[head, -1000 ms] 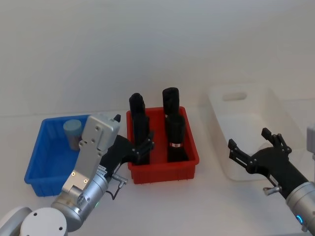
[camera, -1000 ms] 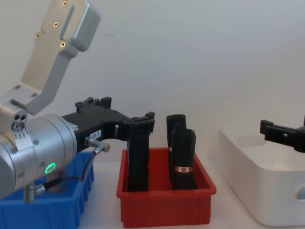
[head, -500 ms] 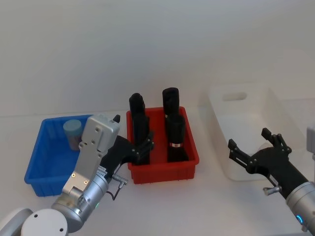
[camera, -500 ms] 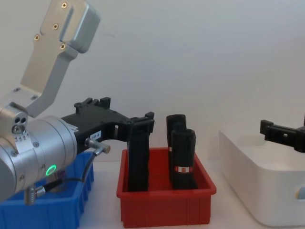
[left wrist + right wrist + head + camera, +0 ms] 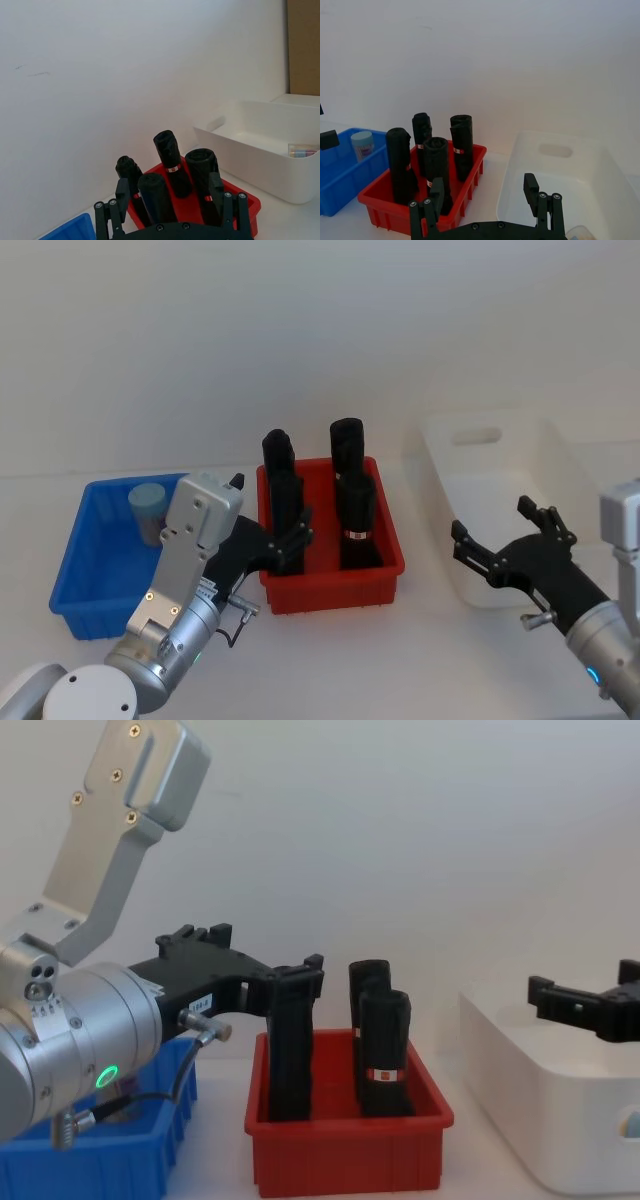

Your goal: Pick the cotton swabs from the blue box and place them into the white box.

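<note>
White surface (image 5: 430, 640) stretched out in front of the robot, carrying three containers in a row. Nearest to me, on the robot's left, the left claw (image 5: 250, 955) hung in the air beside the near left corner of the red bin (image 5: 330, 590), about level with the tops of the black rolls (image 5: 355, 505). Its fingers were spread wide and gripped nothing. From its own wrist camera the left claw looked over the red bin towards the white box (image 5: 520, 445).

On the robot's right, the right claw (image 5: 495, 522) hovered above the near left part of the white box, above the rim. Its fingers (image 5: 542, 990) were likewise parted, with nothing between them.

Further back, the blue box (image 5: 95, 560) sat at the left end of the row, the red bin in the middle just beside it, and the white box at the right, a little apart from the red bin. One jar (image 5: 148, 512) stood upright in the far part of the blue box, its pale blue lid on top, touched by neither claw. A second jar (image 5: 302, 150) was already in the white box, at its near end. Four black rolls stood upright in the red bin, in two pairs, near and far.

Behind everything rose a plain white wall (image 5: 300, 340).
</note>
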Controlling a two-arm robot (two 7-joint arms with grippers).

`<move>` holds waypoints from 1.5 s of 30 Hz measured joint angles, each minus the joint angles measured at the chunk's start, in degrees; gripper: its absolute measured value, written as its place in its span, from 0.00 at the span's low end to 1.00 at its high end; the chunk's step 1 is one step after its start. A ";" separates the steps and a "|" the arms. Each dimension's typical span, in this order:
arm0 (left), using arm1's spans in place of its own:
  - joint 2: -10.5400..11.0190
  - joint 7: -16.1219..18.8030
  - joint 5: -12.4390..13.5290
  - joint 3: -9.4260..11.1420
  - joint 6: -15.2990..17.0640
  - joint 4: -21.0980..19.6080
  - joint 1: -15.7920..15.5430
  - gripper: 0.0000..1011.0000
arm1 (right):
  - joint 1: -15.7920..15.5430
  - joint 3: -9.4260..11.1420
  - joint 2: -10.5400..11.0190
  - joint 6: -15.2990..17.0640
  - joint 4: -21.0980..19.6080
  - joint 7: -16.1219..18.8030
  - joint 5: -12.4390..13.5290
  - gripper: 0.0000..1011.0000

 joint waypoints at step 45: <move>0.00 -0.01 0.01 0.00 0.00 -0.01 0.00 0.99 | 31.34 -4.23 -14.64 -13.36 49.45 20.23 -7.92 0.99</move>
